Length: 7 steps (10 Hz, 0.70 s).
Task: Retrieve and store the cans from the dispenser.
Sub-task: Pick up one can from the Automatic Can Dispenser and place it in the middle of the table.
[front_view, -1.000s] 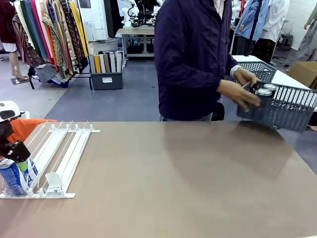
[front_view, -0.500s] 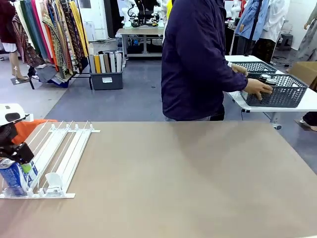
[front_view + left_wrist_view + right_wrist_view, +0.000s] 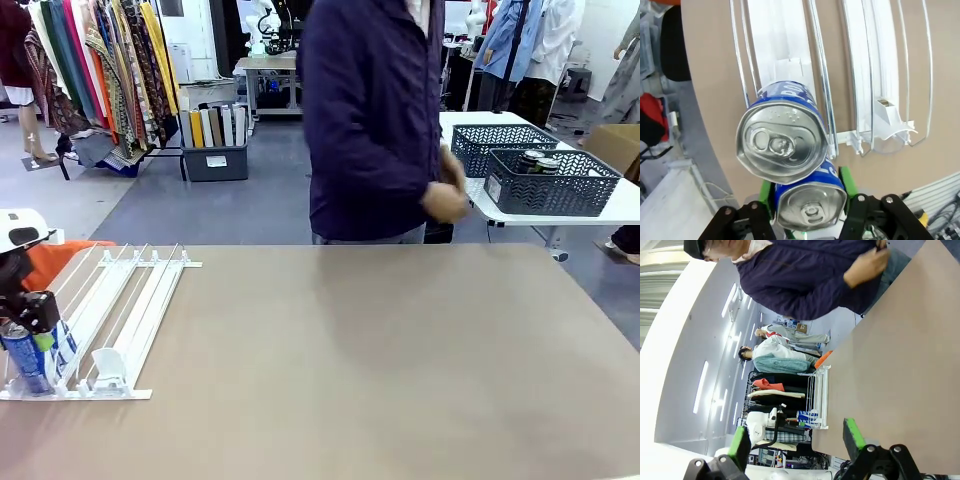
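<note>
While clamped at the near end of the dispenser (image 3: 125,310), a blue can (image 3: 810,206) is held between the green pads (image 3: 845,182) of the left gripper (image 3: 806,191). The jaws are closed on the can body and the silver top is turned toward the wrist camera. A second can (image 3: 782,144), also blue, is seen just above it in the left wrist view, lying in the same wire lane with its top toward the camera. The rims overlap in the picture; actual contact cannot be confirmed. The neighbouring lanes are bare, and a white stopper (image 3: 890,117) is seen at the end of one of them. In the front view the gripped can is roughly upright at the rack's near left end, hard against the picture's left edge. The rack is laid flat on the brown table (image 3: 380,360), at its far left corner.

The right gripper (image 3: 796,440) is held over the table well apart from the rack. Its jaws are wide open with nothing gripped, and the room beyond the table edge is seen between the pads.

A person in a dark jacket (image 3: 375,120) is stood at the far side, one hand (image 3: 443,200) blurred in front of the body, clear of the table. Behind, to the right, two dark grey baskets are set on a white side table (image 3: 625,205). Silver-topped cans (image 3: 535,160) are seen in the nearer basket (image 3: 560,195). The contents of the farther basket (image 3: 490,140) cannot be made out.
</note>
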Motion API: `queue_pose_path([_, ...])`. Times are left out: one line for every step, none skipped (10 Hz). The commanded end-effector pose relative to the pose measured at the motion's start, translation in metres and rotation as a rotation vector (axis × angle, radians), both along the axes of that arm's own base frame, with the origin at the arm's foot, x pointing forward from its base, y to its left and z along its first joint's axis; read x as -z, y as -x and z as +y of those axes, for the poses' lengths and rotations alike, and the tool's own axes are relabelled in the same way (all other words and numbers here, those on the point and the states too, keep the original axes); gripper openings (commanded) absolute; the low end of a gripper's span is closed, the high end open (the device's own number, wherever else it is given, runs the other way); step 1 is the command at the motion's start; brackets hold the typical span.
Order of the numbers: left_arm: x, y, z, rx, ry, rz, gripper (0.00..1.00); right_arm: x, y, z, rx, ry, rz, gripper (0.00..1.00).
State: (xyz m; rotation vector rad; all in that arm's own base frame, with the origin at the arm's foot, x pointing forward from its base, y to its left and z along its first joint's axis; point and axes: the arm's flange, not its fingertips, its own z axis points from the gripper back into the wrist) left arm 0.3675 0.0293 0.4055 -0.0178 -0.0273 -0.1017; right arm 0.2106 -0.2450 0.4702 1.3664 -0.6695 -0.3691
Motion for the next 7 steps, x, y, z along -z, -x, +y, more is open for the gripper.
queue_pose_path([0.019, 0.024, -0.004, -0.023, -0.014, -0.012, 0.00, -0.003, -0.003, 0.000, 0.006, -0.008, -0.038, 1.00])
queue_pose_path([0.019, 0.024, -0.003, -0.029, -0.013, -0.019, 0.00, -0.003, -0.003, 0.000, 0.006, -0.008, -0.038, 1.00])
queue_pose_path([0.017, 0.024, -0.001, -0.035, -0.014, -0.025, 0.00, -0.003, -0.003, 0.000, 0.006, -0.008, -0.038, 1.00])
queue_pose_path([0.011, 0.024, 0.002, -0.054, -0.012, -0.035, 0.00, -0.003, -0.003, 0.000, 0.006, -0.008, -0.038, 1.00])
queue_pose_path([0.000, 0.025, 0.006, -0.074, 0.002, -0.053, 0.00, -0.003, -0.003, 0.000, 0.006, -0.008, -0.038, 1.00])
queue_pose_path([-0.020, 0.030, 0.010, -0.105, -0.003, -0.049, 0.00, -0.003, -0.003, 0.000, 0.006, -0.008, -0.038, 1.00])
queue_pose_path([-0.067, 0.045, 0.014, -0.062, 0.034, -0.111, 0.00, -0.003, -0.003, 0.000, 0.006, -0.008, -0.038, 1.00])
